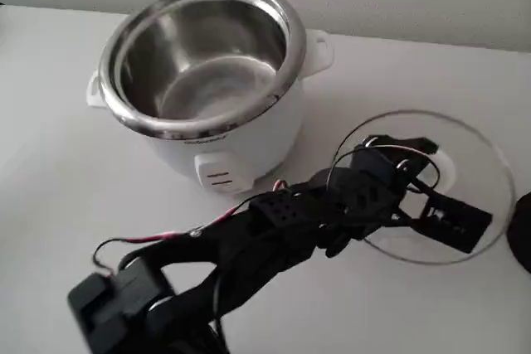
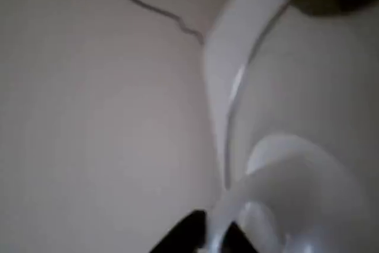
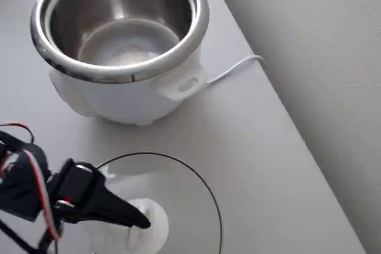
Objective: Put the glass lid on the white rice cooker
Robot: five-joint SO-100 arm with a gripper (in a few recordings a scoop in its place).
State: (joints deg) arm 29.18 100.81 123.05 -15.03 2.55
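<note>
The white rice cooker (image 1: 224, 134) stands open at the upper left, its steel pot (image 3: 119, 22) empty. To its right the glass lid (image 1: 465, 143) lies on the table, apart from the cooker. My black gripper (image 1: 436, 184) reaches over the lid from the lower left, with one finger on each side of the white knob (image 1: 446, 170). In the overhead view one fingertip (image 3: 140, 221) touches the knob (image 3: 152, 230). The wrist view has the knob (image 2: 290, 194) close up beside the lid's rim (image 2: 249, 63). Whether the jaws are clamped on the knob is unclear.
A dark round object (image 1: 523, 234) sits at the table's right edge, just past the lid. The cooker's white cord (image 3: 235, 66) runs to the table edge by the wall. Bare table lies left of and in front of the cooker.
</note>
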